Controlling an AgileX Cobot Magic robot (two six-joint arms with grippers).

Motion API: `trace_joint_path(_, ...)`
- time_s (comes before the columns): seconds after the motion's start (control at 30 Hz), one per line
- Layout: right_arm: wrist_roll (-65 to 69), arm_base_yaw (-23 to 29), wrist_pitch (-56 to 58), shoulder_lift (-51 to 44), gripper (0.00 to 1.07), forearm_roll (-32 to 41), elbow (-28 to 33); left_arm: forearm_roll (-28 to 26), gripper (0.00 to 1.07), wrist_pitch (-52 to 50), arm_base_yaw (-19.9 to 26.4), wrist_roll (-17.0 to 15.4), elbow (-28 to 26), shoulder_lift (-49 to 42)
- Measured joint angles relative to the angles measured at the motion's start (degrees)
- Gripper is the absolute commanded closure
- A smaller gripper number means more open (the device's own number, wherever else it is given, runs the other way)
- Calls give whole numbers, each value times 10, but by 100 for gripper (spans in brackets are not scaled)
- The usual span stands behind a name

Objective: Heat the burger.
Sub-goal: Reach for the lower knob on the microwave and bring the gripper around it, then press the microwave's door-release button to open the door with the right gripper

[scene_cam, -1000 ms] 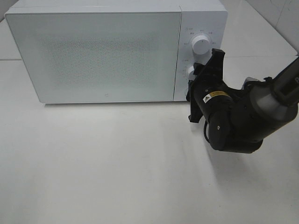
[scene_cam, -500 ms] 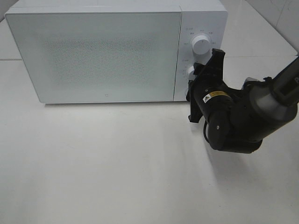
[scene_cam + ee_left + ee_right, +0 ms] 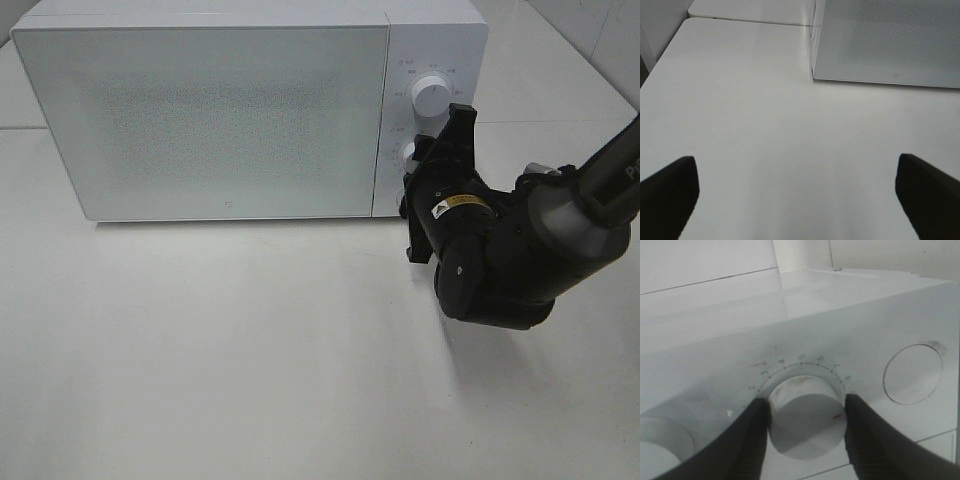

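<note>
Black right tool [image 3: 806, 412], half-open, grips white dial [image 3: 807, 427] on both sides.

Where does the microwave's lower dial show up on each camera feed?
Exterior high: lower white round dial on the white microwave, partly behind the right gripper.
Left wrist: not in it.
Right wrist: dial between the gripper's fingers.
Shared landmark: the microwave.

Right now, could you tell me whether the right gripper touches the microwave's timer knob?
Touching: the right wrist view shows the right gripper flush against the timer knob.
</note>
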Motion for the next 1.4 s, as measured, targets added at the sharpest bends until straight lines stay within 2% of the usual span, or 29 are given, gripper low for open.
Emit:
trace_joint_path(0.07, -9, 3, -1, 0, 41, -9, -2, 0, 6, 0, 0, 0, 0, 0)
trace_joint_path(0.1, -9, 3, -1, 0, 41, -9, -2, 0, 6, 0, 0, 0, 0, 0)
trace_joint_path(0.13, -17, 6, -4, -1, 35, -18, -2, 0, 6, 0, 0, 0, 0, 0)
trace_joint_path(0.37, -49, 6, -10, -3, 32, -54, 17, 0, 6, 0, 0, 0, 0, 0)
trace_joint_path(0.63, -131, 6, 48, -69, 32, -135, 76, 0, 6, 0, 0, 0, 0, 0)
trace_joint_path(0.73, -185, 6, 101, -105, 32, -162, 89, 0, 6, 0, 0, 0, 0, 0)
trace_joint_path(0.8, -249, 6, 181, -143, 32, -186, 92, 0, 6, 0, 0, 0, 0, 0)
trace_joint_path(0.93, -320, 6, 261, -180, 32, -196, 92, 0, 6, 0, 0, 0, 0, 0)
trace_joint_path(1.0, -440, 6, 387, -238, 32, -198, 86, 0, 6, 0, 0, 0, 0, 0)
trace_joint_path(1.1, -469, 6, 413, -252, 32, -198, 81, 0, 6, 0, 0, 0, 0, 0)
trace_joint_path(1.17, -615, 6, 531, -296, 32, -201, 52, 0, 6, 0, 0, 0, 0, 0)
trace_joint_path(1.2, -615, 6, 531, -296, 32, -201, 52, 0, 6, 0, 0, 0, 0, 0)
trace_joint_path(1.33, -741, 6, 681, -341, 32, -227, 10, 0, 6, 0, 0, 0, 0, 0)
trace_joint_path(1.4, -759, 6, 705, -347, 32, -235, 3, 0, 6, 0, 0, 0, 0, 0)
